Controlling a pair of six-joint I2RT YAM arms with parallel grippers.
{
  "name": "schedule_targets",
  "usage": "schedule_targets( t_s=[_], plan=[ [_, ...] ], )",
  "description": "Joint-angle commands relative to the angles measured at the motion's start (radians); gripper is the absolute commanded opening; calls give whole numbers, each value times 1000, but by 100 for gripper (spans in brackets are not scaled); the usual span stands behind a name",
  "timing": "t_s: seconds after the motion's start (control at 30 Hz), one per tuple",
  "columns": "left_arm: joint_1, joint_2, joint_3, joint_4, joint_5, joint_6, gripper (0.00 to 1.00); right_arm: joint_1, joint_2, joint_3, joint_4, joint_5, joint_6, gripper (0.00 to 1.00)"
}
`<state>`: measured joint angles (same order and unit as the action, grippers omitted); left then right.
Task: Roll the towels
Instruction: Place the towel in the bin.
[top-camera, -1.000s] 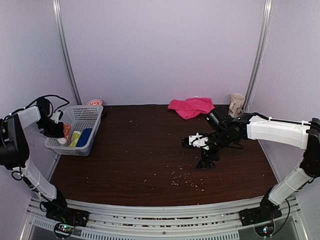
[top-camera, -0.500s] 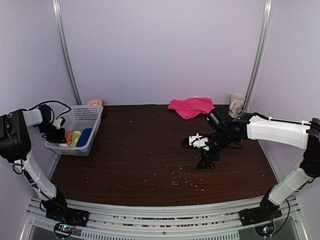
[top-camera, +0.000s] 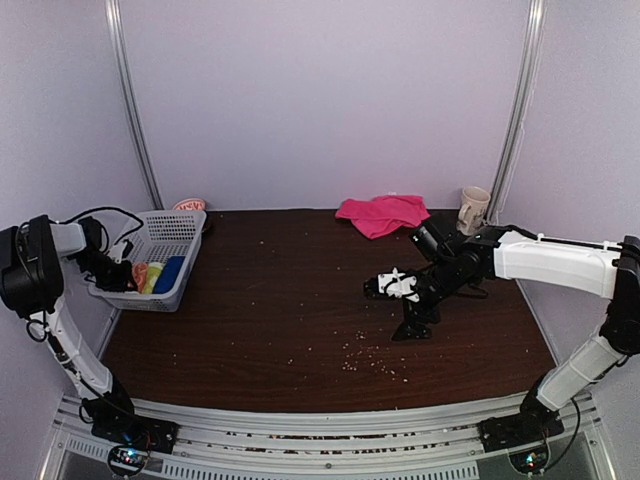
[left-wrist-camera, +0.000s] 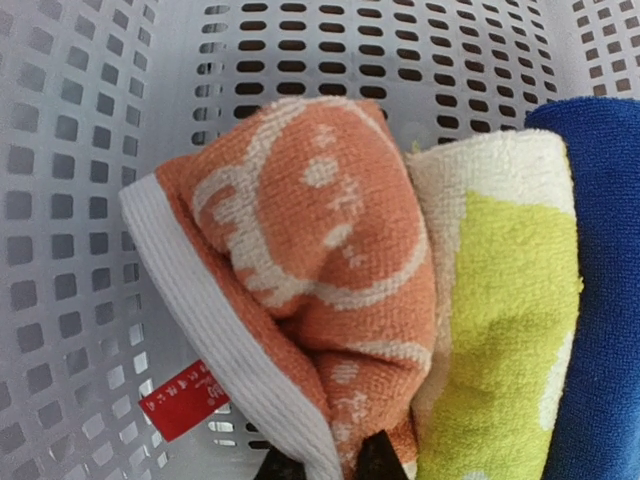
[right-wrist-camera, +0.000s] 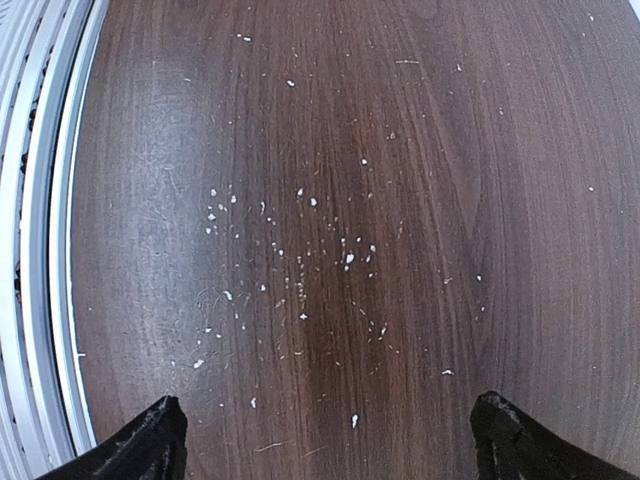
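Observation:
The orange towel (left-wrist-camera: 300, 230) with a cream cartoon pattern and white edge lies rolled at the left end of the white lattice basket (left-wrist-camera: 80, 150). My left gripper (left-wrist-camera: 325, 465) is shut on its near end, and the white edge runs between the fingertips. In the top view the left gripper (top-camera: 118, 277) is at the basket's left side, by the orange towel (top-camera: 140, 273). The pink towel (top-camera: 382, 213) lies crumpled at the back of the table. My right gripper (top-camera: 410, 325) is open and empty just above the bare wood (right-wrist-camera: 330, 440).
A cream and yellow-green rolled towel (left-wrist-camera: 500, 300) and a blue one (left-wrist-camera: 610, 300) lie beside the orange towel in the basket (top-camera: 165, 232). A cream mug (top-camera: 473, 209) stands at the back right. White crumbs (right-wrist-camera: 300, 250) dot the table.
My left gripper has moved down into the basket with the orange towel. The right arm has not moved.

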<state>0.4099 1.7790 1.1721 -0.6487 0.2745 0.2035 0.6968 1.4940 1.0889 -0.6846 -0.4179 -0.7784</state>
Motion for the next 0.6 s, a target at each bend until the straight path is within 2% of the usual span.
schedule_targets(
  t_s=[0.0, 0.07, 0.13, 0.47, 0.57],
  plan=[
    [2, 19, -9, -26, -36, -17, 22, 9, -22, 26, -10, -13, -7, 100],
    [3, -2, -9, -25, -51, -27, 33, 10, -19, 26, -11, -14, -7, 100],
    [2, -25, -6, -26, -66, -33, 40, 13, -19, 28, -12, -13, -7, 100],
    [2, -121, 42, -45, -92, -59, 51, 24, -18, 28, -12, -10, -5, 100],
    [1, -135, 48, -45, -93, -62, 58, 27, -17, 28, -12, -9, -4, 100]
  ],
)
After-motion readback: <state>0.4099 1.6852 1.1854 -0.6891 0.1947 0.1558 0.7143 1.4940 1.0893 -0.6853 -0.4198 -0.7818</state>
